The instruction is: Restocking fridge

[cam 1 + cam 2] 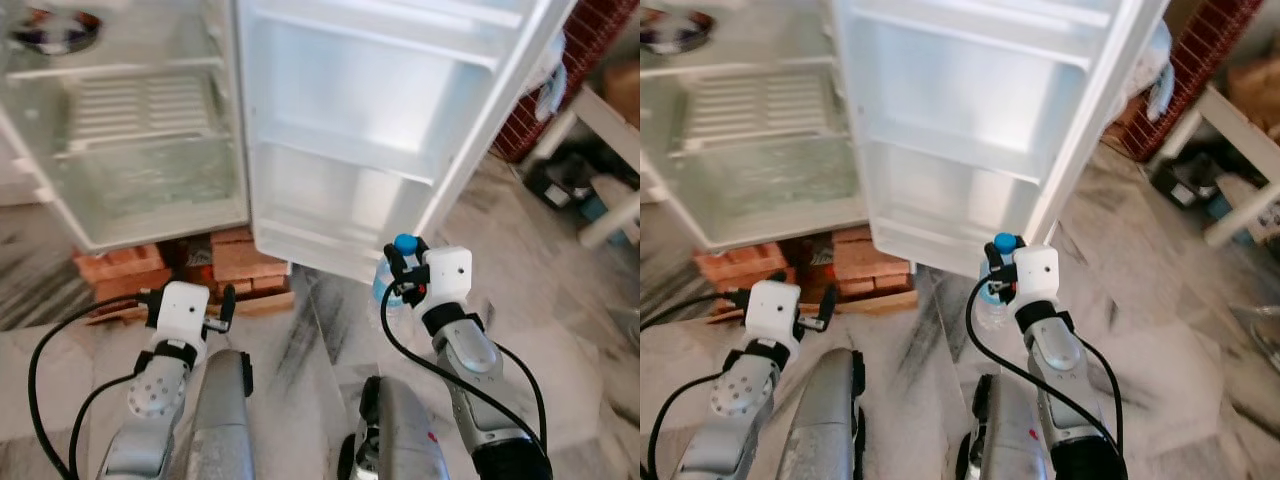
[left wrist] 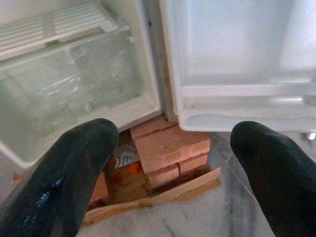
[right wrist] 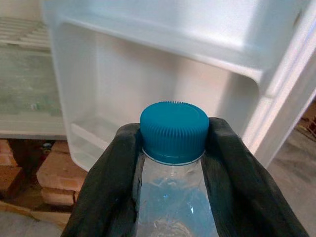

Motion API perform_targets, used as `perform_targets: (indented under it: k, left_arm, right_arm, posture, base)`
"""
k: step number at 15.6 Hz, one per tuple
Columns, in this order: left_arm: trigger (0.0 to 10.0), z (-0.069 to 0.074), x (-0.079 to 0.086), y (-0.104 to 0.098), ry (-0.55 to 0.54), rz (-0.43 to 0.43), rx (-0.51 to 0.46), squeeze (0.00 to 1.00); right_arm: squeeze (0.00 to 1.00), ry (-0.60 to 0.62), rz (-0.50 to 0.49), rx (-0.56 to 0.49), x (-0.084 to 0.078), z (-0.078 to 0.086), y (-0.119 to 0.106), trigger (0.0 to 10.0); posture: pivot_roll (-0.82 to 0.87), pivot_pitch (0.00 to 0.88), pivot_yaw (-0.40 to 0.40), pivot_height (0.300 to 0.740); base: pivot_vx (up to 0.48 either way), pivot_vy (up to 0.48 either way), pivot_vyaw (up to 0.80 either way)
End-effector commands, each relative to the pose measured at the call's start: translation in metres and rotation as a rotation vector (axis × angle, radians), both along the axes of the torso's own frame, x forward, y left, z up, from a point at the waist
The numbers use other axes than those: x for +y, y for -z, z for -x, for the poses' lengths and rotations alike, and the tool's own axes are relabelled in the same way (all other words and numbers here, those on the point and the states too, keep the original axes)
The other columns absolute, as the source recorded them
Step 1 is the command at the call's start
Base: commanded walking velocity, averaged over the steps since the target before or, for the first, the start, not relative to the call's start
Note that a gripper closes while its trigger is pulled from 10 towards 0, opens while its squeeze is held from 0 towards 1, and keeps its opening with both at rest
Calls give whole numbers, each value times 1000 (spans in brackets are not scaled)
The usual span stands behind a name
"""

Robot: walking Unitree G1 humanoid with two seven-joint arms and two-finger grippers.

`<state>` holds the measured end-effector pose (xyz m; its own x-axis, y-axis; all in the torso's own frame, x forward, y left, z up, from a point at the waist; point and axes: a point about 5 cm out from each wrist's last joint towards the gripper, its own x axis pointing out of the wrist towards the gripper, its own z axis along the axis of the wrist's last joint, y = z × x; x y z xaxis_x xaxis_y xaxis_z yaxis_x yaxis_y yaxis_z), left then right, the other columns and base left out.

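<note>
The right gripper (image 3: pixel 173 163) is pinching a clear plastic bottle (image 3: pixel 170 207) just under its blue cap (image 3: pixel 174 131), 1 black finger pressing on each side of the neck. It is holding the bottle upright in front of the lowest shelf of the open fridge door (image 1: pixel 370 130), close to the door's bottom edge but not inside it. The door's 3 white shelves (image 1: pixel 345 150) are sitting bare behind the cap.

The left gripper (image 2: pixel 168 173) is hanging lower and to the left, its 2 fingers (image 2: pixel 64 182) spread wide apart and holding nothing, pointing toward the foot of the fridge.

The fridge (image 1: pixel 130 130) is standing open, showing a ribbed white shelf above a clear crisper drawer (image 1: pixel 140 180). It is resting on stacked red bricks (image 1: pixel 235 260) with a strip of cardboard (image 2: pixel 163 195) lying on the marble floor (image 1: pixel 560 330) before them. Off to the right, a white bench (image 1: pixel 610 130) is standing by a red lattice rack.
</note>
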<state>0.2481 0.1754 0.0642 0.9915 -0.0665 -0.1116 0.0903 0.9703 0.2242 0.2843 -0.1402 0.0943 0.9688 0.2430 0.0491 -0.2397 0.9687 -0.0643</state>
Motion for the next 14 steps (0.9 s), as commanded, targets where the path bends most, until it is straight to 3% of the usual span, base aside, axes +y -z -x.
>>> perform_targets:
  k: [1,7,14]
  left_arm:
    - [10000,1,-2,3,5,8,10,0]
    - [10000,2,-3,5,6,21,23,0]
    - [10000,3,-4,7,14,11,32,0]
  right_arm:
    - [0,-4,4,-28,-2,-2,-6,10000]
    - [0,-74,12,-45,6,2,-7,10000]
    - [0,-124,-4,-54,9,6,-9,10000]
  posture:
    - [129,158,-87,621]
    - [129,162,-85,621]
    - [126,167,-85,621]
  base:
    - [0,0,0]
    - [0,0,0]
    - [72,78,521]
